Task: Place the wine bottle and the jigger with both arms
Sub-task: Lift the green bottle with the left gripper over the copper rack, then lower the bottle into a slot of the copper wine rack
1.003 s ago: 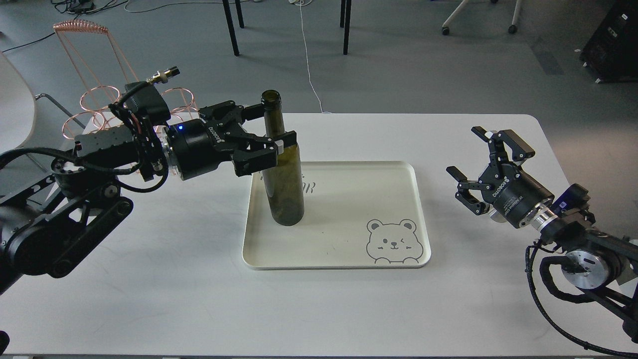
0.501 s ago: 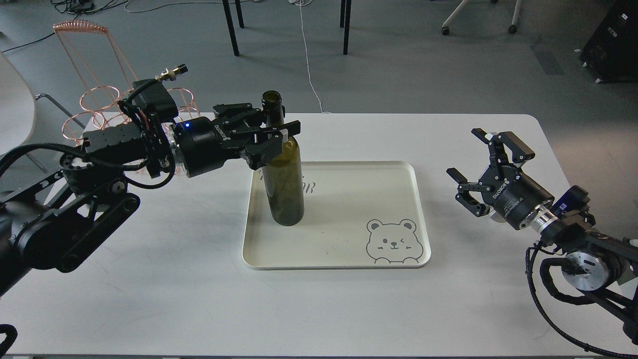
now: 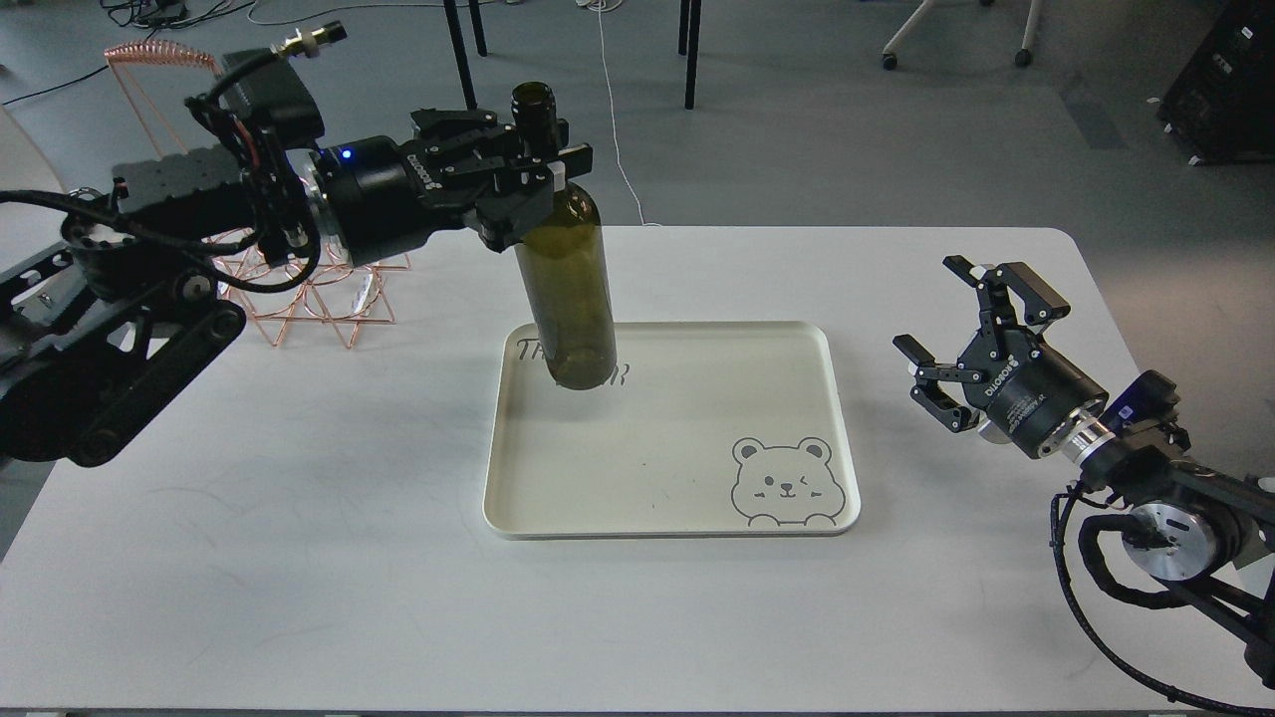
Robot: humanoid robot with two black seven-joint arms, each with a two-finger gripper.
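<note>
The left arm's lower links run off the left edge of the frame, and the right arm is cut by the lower right corner. The neck of the wine bottle (image 3: 564, 269) is partly covered where the left gripper (image 3: 533, 164) clamps it, so only the open mouth shows above the black fingers (image 3: 570, 159). No jigger can be made out anywhere in the view. A copper wire rack (image 3: 299, 299) in the upper left is largely hidden behind the left arm.

The left arm reaches in level from the left, its fingers closed on the bottle's neck, holding the bottle upright above the back left corner of the cream tray (image 3: 837, 418) (its base looks clear of the tray floor). The right gripper (image 3: 946, 329) hovers over the white surface (image 3: 299, 558) at centre right, fingers spread apart and holding nothing, well apart from the tray.
</note>
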